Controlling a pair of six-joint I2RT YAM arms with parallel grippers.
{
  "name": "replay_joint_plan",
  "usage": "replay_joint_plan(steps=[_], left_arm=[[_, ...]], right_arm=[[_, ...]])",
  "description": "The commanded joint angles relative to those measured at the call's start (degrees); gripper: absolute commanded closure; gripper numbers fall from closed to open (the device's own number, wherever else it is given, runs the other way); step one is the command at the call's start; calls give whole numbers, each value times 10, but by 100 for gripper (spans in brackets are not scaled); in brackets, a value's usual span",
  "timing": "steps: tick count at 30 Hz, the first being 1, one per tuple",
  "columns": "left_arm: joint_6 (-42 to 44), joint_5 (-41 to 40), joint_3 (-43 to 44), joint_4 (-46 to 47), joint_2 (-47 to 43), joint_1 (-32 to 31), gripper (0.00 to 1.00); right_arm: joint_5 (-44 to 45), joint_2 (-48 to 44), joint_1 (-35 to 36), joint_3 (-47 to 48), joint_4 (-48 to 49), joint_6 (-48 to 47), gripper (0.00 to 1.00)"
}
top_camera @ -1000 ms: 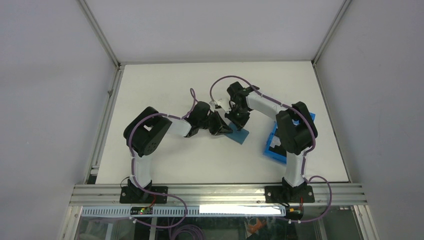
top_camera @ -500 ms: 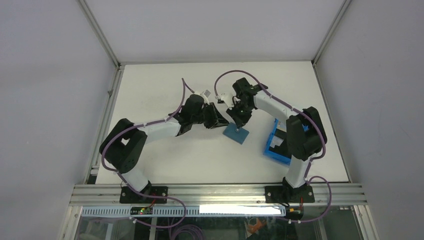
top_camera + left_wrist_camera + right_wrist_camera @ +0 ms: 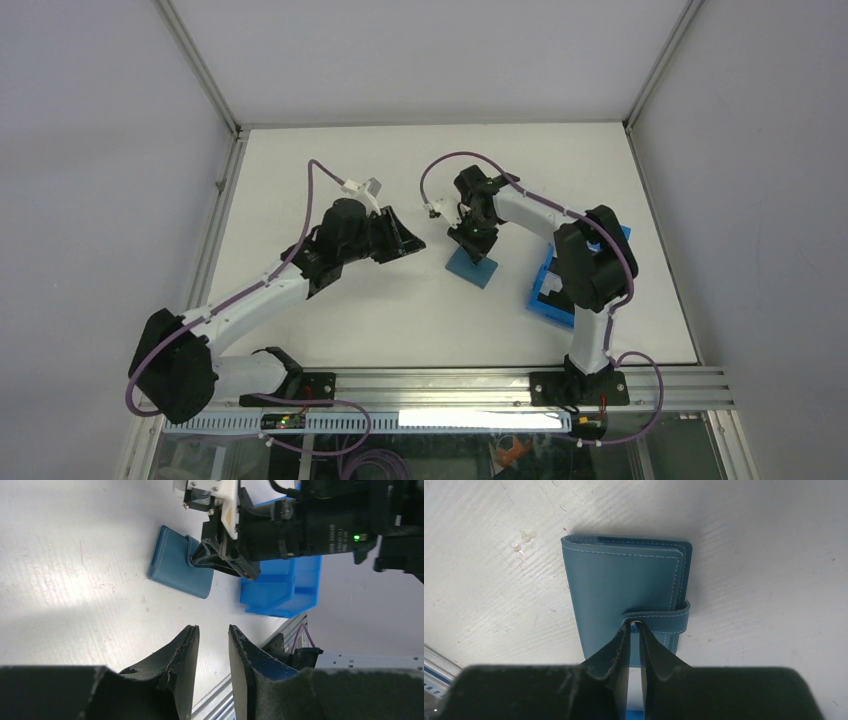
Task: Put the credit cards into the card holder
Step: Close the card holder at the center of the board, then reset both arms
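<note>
You see the card holder [image 3: 472, 267] lying closed on the table [image 3: 400, 310]. The right claw [image 3: 634, 630] is pinched almost together at its snap tab [image 3: 669, 620] — grip cannot be confirmed. The left claw [image 3: 212, 635] — slightly parted, empty — hangs well apart.

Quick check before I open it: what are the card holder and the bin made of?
Card holder: likely leather or faux leather, matte teal, with pale stitching along the edges and tab. Bin: looks like hard moulded plastic, bright blue, slight sheen on its straight walls.
</note>
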Motion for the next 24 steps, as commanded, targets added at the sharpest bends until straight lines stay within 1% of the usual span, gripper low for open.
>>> replay_joint_plan(steps=[1,5,6,8,10,13,14,16,18,19,21,23,24], left_arm=[[42,-34,-9,-53,-63,11,69],[50,-37,-10,-84,-115,14,63],[51,-37,-9,-90,-128,15,60],[54,-36,-3,-103,-156,17,52],[60,-37,8,-117,-189,21,35],[67,-42,31,-140,-231,33,4],[68,-41,40,-146,-244,38,1],[66,-37,65,-158,-269,53,1],[68,-32,101,-185,-285,71,1],[74,-32,128,-209,-288,80,1],[93,-30,190,-268,-282,95,1],[122,-30,266,-338,-265,102,1],[134,-31,301,-369,-255,104,1]], right_arm=[[26,29,9,10,12,2,86],[0,-3,-6,38,-19,-4,85],[-12,-19,-14,48,-33,-10,83],[-46,-60,-35,79,-71,-32,75],[-74,-101,-63,108,-97,-53,66],[-85,-161,-94,155,-133,-79,48],[-81,-180,-105,170,-143,-85,40],[-79,-206,-131,208,-163,-84,22],[-115,-220,-180,247,-182,-57,7],[-143,-227,-217,261,-183,-28,3],[-201,-239,-291,284,-171,41,2],[-224,-252,-351,304,-148,99,2],[-216,-261,-373,311,-127,124,2]])
